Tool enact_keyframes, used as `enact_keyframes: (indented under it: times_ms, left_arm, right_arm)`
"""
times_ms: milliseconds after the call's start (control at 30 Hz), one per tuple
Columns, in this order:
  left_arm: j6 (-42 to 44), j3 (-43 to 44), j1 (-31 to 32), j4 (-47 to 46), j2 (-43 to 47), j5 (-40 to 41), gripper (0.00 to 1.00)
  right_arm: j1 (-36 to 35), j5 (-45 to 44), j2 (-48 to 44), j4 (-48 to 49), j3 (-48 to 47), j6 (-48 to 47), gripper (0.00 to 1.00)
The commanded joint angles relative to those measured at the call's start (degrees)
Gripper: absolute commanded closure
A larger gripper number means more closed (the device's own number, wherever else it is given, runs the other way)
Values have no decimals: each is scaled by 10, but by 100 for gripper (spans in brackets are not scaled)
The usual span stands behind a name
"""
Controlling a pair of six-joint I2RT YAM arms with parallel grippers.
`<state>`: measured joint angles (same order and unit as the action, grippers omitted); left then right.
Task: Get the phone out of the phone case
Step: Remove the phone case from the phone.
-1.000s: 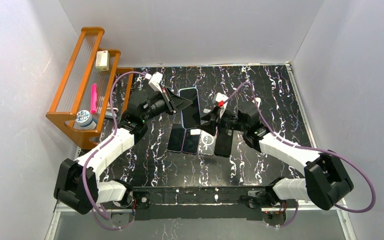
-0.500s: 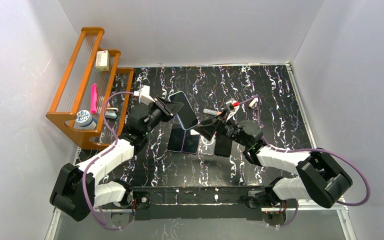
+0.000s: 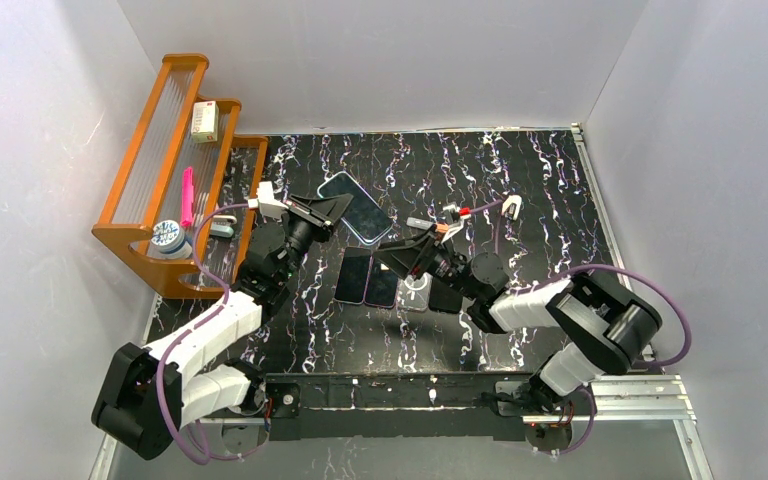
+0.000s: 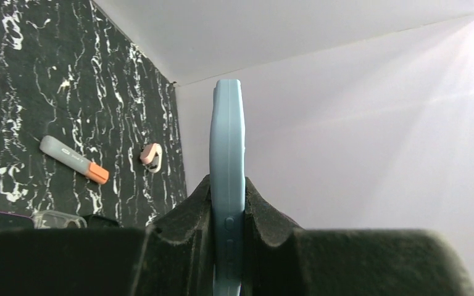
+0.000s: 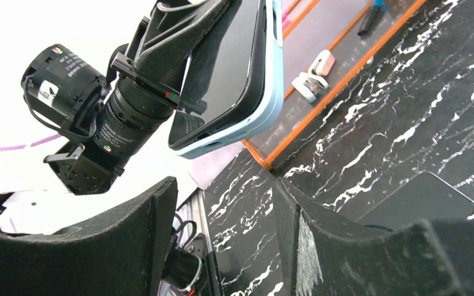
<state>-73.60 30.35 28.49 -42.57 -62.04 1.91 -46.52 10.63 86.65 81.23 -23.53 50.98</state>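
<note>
Left gripper (image 3: 332,209) pulled back toward orange rack (image 3: 160,150), its load turned more diagonal; right gripper (image 3: 398,255) moved left, fingers spread, empty | phone (image 3: 358,207) in pale-blue phone case (image 4: 227,154), pinched edgewise by left, held above table (image 3: 540,200) | black white-veined top, white walls (image 3: 380,60), spare phones (image 3: 365,278) lying flat

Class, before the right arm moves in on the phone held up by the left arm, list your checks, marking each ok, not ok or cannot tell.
1. Left gripper clamped on the phone: ok.
2. Phone lifted off the table: ok.
3. Right gripper open and empty: ok.
4. Right gripper touching the blue case: not ok, a gap shows.
5. Case edge loosened from phone: cannot tell.
</note>
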Motion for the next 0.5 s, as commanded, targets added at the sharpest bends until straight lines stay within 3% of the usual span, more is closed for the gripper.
enact_keyframes:
  times_ms: [0, 467]
  left_arm:
    - [-40, 1, 3, -63, 21, 16, 100]
    - [-62, -2, 2, -76, 16, -1, 100]
  right_arm:
    - [-3, 3, 20, 100, -35, 18, 35]
    - [-3, 25, 41, 134, -66, 11, 41]
